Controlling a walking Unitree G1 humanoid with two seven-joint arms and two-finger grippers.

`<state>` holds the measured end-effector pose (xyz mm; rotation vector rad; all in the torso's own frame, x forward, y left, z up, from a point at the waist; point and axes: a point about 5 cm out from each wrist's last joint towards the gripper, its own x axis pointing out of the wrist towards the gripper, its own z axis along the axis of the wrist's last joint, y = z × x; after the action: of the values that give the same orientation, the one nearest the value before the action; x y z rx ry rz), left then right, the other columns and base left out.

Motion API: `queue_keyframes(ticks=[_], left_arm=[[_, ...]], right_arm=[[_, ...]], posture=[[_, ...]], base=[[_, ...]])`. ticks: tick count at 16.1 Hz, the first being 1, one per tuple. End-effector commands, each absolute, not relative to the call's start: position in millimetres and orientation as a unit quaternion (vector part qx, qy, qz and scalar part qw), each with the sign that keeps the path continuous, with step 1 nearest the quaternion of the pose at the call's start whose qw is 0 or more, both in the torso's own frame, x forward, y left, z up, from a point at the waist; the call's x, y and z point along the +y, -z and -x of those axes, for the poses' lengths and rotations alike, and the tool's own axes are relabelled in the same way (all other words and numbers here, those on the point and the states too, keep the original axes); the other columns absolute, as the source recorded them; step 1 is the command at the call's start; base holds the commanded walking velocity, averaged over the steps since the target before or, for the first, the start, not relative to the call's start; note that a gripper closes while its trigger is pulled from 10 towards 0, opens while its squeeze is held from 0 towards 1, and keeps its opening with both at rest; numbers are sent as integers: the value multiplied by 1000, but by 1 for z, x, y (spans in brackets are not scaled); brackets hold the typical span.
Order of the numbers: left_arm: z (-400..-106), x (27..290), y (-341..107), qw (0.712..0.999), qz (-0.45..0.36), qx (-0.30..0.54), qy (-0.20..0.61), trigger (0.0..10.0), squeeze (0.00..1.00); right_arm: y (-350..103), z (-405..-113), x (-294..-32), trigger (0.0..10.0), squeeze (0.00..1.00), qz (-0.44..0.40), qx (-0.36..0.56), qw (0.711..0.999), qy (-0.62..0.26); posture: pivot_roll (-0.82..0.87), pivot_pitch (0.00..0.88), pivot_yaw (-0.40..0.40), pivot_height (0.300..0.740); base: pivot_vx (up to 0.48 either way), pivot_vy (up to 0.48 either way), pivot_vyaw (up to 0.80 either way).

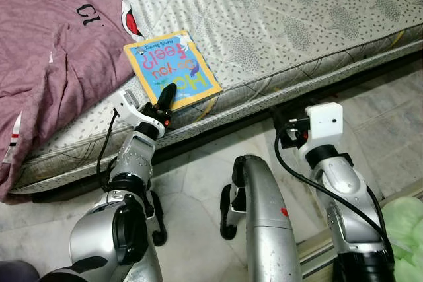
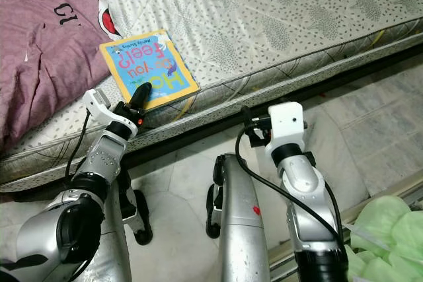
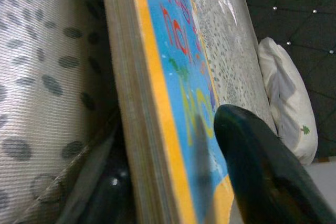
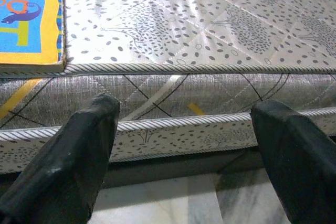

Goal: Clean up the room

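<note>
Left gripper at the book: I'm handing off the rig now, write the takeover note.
Left gripper: at the near edge of the blue, yellow-bordered children's board book, one black finger on its cover, the other under its edge; a closed grip cannot be confirmed.
Right gripper: open, empty, held in front of the side of the grey patterned mattress.
Things: the book lies flat near the mattress edge, beside a mauve blanket spread on the bed.
Done: the book has been reached, not lifted.
Left: secure the grip, lift the book and put it away; the blanket is untouched.
</note>
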<state>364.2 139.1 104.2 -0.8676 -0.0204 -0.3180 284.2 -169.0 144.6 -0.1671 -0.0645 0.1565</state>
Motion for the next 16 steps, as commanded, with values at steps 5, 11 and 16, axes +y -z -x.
queue_keyframes(ticks=[5,11,16], left_arm=[[-363,142,-101,889,431,-5,156,0,0],[-368,148,-107,896,419,-13,147,0,0],[-381,160,-137,928,349,-60,117,0,0]], right_arm=[[-140,-291,-170,10000,0,91,-34,992,-78],[-142,-303,-163,10000,0,85,-49,992,-79],[-146,-320,-150,10000,0,66,-70,992,-84]], posture=[[-198,304,-75,557],[-175,275,-55,557],[-113,213,-22,557]], base=[[0,0,0],[0,0,0],[0,0,0]])
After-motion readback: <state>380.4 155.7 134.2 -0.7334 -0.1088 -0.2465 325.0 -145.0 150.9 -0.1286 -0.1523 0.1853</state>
